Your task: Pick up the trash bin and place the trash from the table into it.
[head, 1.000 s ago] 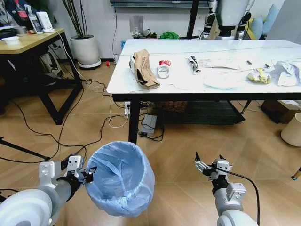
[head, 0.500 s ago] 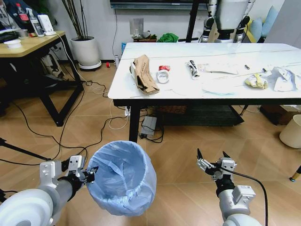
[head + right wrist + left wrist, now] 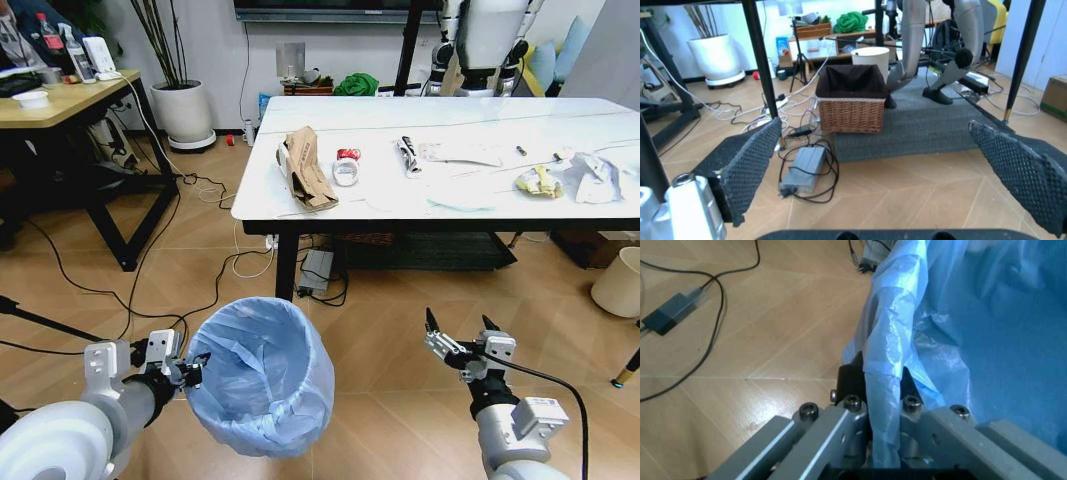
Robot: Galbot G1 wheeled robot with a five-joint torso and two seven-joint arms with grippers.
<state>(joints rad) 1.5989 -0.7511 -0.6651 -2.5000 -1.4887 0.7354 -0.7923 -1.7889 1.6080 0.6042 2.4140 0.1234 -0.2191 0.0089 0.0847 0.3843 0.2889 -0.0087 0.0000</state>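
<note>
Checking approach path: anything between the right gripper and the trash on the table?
Nothing visible. The right gripper, open, hangs low over bare floor, short of the table; the cardboard and other trash lie higher, on top.

The white bench (image 3: 330,205) with black legs stands far ahead. On it, torn brown cardboard (image 3: 304,168) lies at the left. Just right of that sits a paper cup (image 3: 346,172) by a red wrapper (image 3: 348,154). White papers (image 3: 462,153) lie in the middle. A yellowish wrapper (image 3: 538,181) and crumpled paper (image 3: 598,178) lie at the right.

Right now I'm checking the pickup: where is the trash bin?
In the head view, the trash bin hangs low on the robot's left, rim clamped by the left gripper, short of the table.
</note>
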